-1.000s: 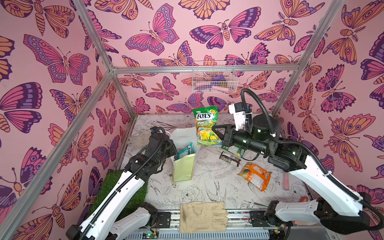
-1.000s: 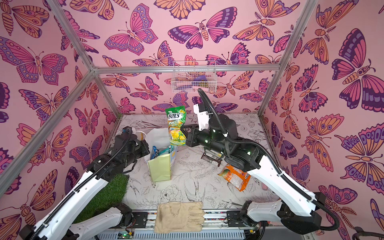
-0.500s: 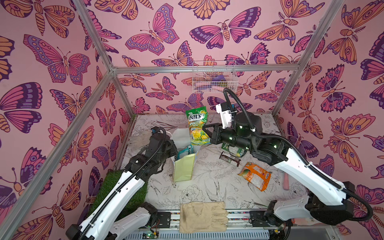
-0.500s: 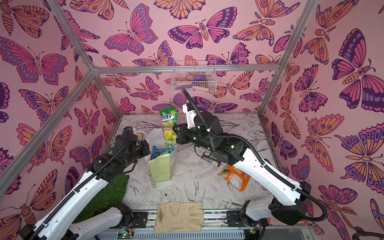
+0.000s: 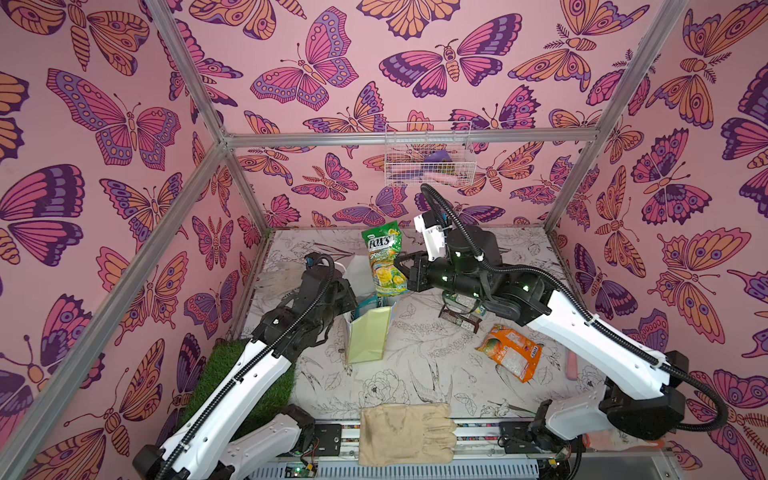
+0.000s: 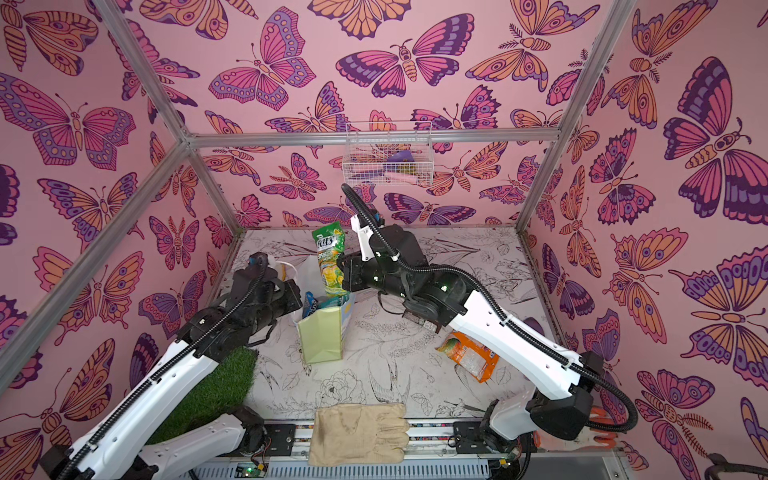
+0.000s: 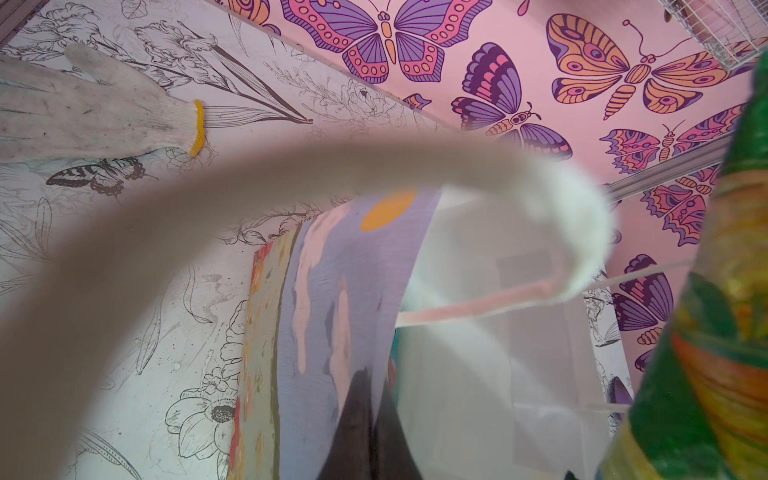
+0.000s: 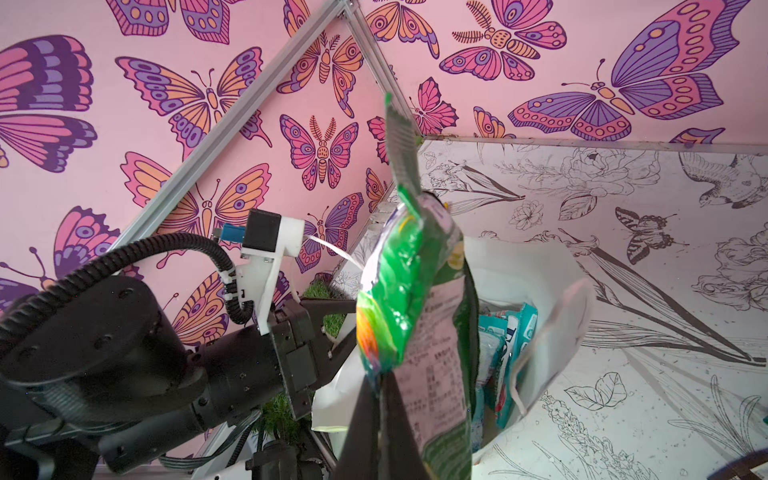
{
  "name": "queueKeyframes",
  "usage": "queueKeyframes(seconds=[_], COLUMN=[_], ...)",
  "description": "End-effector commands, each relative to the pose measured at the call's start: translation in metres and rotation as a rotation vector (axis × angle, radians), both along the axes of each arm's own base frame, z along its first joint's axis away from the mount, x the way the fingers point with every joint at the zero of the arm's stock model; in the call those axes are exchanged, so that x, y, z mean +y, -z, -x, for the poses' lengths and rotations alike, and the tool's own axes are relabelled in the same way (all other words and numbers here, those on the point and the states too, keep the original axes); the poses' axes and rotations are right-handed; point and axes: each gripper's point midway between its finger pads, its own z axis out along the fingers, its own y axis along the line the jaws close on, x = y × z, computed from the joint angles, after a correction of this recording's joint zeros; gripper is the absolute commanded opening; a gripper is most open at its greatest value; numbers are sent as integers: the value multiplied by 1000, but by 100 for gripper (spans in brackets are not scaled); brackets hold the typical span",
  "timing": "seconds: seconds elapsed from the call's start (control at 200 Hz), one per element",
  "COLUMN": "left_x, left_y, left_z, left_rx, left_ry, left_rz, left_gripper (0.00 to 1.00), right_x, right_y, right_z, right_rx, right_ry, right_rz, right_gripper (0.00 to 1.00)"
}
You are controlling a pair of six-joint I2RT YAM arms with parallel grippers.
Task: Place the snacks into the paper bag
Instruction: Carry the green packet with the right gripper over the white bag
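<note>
The upright white paper bag with pale yellow-green sides (image 5: 370, 332) stands left of centre on the surface (image 5: 415, 365) with teal packets (image 8: 519, 332) inside. The glossy green Fox's packet (image 5: 384, 262) hangs over its mouth. I'd lower it narrow end down, clear of the cord handles (image 7: 573, 216), letting go only once well inside. The left end effector (image 5: 343, 291) is pressed together on the bag's rim, holding the mouth wide. The right end effector (image 5: 402, 266) pinches the green packet's edge.

The green packet (image 5: 384, 266) hangs over the paper bag's (image 5: 370, 338) mouth; teal packets (image 8: 525, 328) stand inside; the table's (image 5: 415, 361) middle lies bare.
</note>
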Motion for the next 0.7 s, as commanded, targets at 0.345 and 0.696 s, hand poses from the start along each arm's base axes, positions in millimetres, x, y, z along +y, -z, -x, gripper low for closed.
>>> queueKeyframes(seconds=[0.345, 0.696], left_x=[-7, -7], left_y=[-18, -19], left_z=[-5, -4], left_rx=[-55, -58], left_ry=[2, 2], left_rz=[35, 35], left_gripper=[0, 0], right_x=[19, 17], right_y=[-4, 15], right_z=[16, 29], right_rx=[-11, 21], right_ry=[-87, -116], right_rz=[35, 125], right_gripper=[0, 0])
